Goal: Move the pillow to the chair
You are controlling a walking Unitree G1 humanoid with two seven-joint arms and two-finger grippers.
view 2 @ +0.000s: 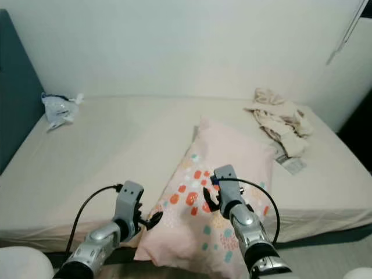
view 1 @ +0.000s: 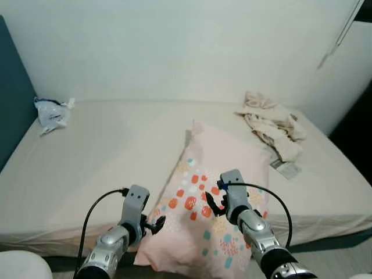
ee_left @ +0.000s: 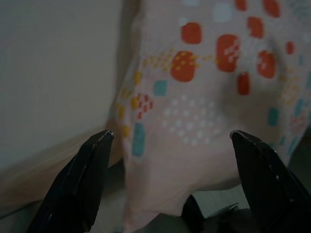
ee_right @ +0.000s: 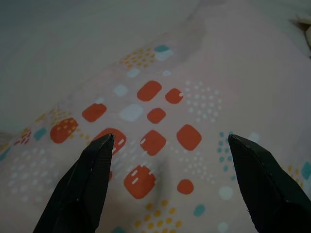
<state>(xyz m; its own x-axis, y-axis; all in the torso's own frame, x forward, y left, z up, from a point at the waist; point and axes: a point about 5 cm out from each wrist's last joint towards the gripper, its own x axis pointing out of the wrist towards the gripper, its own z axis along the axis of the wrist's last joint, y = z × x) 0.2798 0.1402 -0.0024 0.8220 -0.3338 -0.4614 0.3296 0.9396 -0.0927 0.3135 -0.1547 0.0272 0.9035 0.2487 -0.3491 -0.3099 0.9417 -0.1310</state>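
Observation:
A pale pink pillow [view 1: 218, 174] with orange, teal and white spots lies on the bed [view 1: 104, 157], its near end hanging over the front edge. My left gripper [view 1: 156, 225] stands open at the pillow's near left corner; the left wrist view has the pillow [ee_left: 204, 97] between its spread fingers [ee_left: 80, 179]. My right gripper [view 1: 213, 203] hovers open just above the pillow's middle. Its wrist camera looks down on the spotted cover [ee_right: 160, 126] between wide fingertips [ee_right: 87, 179].
A crumpled beige cloth [view 1: 270, 125] lies at the bed's back right, with a small flat packet [view 1: 286, 169] beside it. A clear plastic bag [view 1: 52, 113] sits at the back left by a dark teal headboard [view 1: 11, 93]. White wall behind.

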